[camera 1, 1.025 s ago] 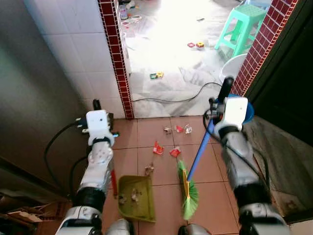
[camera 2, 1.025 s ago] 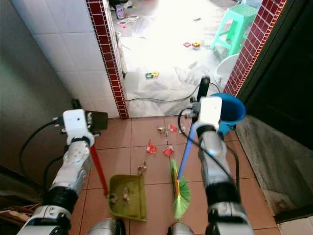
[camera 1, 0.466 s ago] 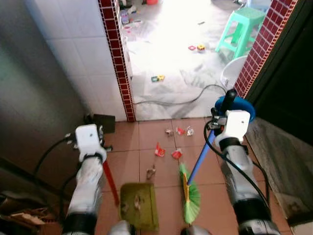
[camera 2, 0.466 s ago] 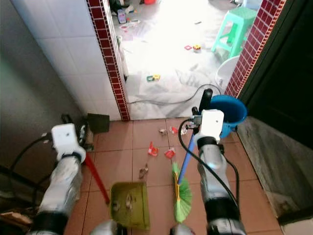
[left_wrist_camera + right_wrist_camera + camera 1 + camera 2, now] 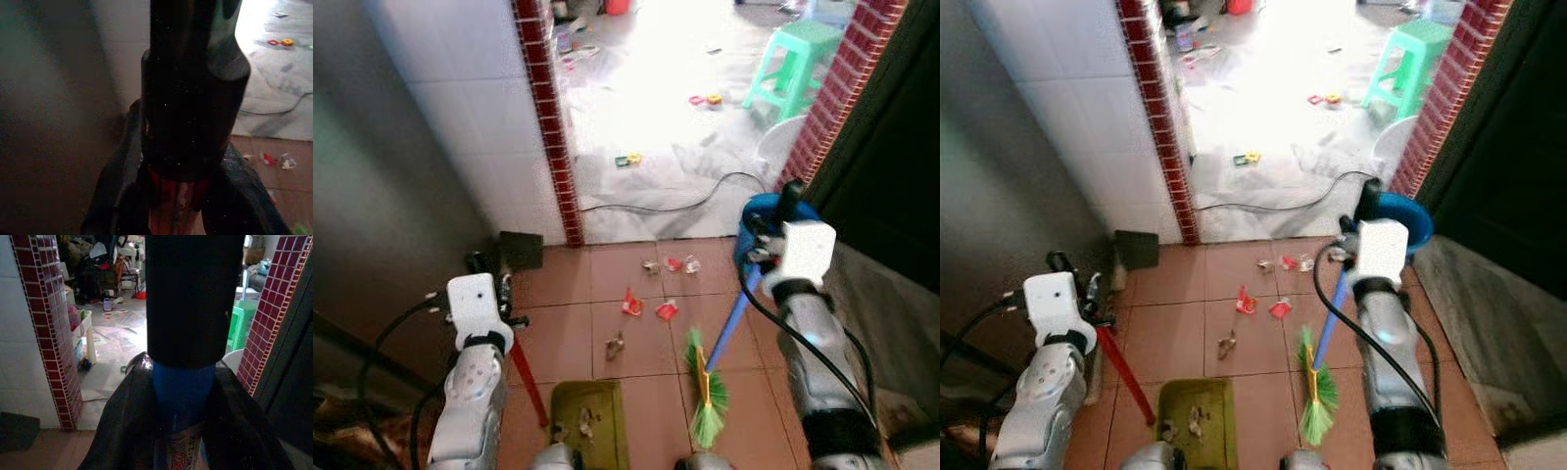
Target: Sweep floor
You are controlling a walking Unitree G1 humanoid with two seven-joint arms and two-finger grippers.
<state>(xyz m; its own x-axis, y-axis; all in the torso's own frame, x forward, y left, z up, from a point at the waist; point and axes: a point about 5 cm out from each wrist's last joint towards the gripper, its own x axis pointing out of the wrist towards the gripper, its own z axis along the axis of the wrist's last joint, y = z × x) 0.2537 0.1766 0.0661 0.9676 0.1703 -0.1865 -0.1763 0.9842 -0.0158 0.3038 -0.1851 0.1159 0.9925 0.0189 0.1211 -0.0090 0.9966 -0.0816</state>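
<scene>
From my head views, my right pincer (image 5: 773,227) is clamped on the blue handle of the broom (image 5: 709,403), whose green bristles rest on the terracotta floor (image 5: 636,270) just beside the green dustpan (image 5: 1197,423), and small scraps of litter (image 5: 632,304) lie ahead of both. In my left wrist view, my left pincer (image 5: 182,196) is closed around the red handle of the dustpan. In my right wrist view, my fingers (image 5: 122,426) press the blue pole from both sides.
</scene>
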